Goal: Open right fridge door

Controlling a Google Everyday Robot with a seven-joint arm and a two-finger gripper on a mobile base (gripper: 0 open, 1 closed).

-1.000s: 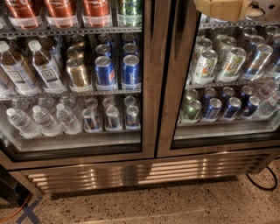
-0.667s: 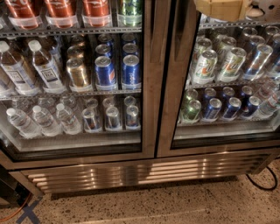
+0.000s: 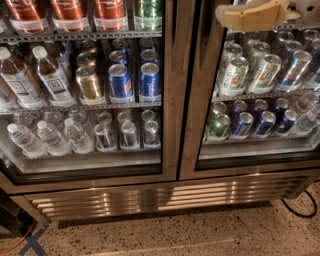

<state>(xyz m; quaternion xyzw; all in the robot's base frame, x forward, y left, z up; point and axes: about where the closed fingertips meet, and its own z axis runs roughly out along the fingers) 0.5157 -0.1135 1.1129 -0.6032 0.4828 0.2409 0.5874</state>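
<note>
the gripper (image 3: 254,15) hangs at the fridge's top right corner, a tan padded shape in front of the upper glass of the right fridge door (image 3: 196,125). whether it is wide or narrow i cannot tell, and it holds nothing that i can see.

that door fills the right half of the fridge. its steel frame meets the left door (image 3: 169,100) at the middle, and it looks shut, with its bottom edge roughly in line with the other's.

behind its glass, on the upper shelf, lean white and green cans (image 3: 235,75) with a mark that reads like a 7, and silver cans (image 3: 295,67) stand beside them toward the right edge. the shelf below carries dark blue cans (image 3: 264,123); their writing is too small to read.

through the left door, red cans (image 3: 67,9) with white script sit along the top edge, with green cans (image 3: 148,9) next to them. on the middle shelf stand brown bottles (image 3: 20,80) with white caps and pale labels, a gold can (image 3: 90,82), and blue cans (image 3: 149,82) whose upright white lettering looks like pepsi. clear water bottles (image 3: 47,140) lie at the bottom left corner.

a slatted steel grille (image 3: 160,197) runs under both doors. on the speckled floor a black cable (image 3: 300,210) loops at the right, and an orange cable (image 3: 15,242) lies at the left.
</note>
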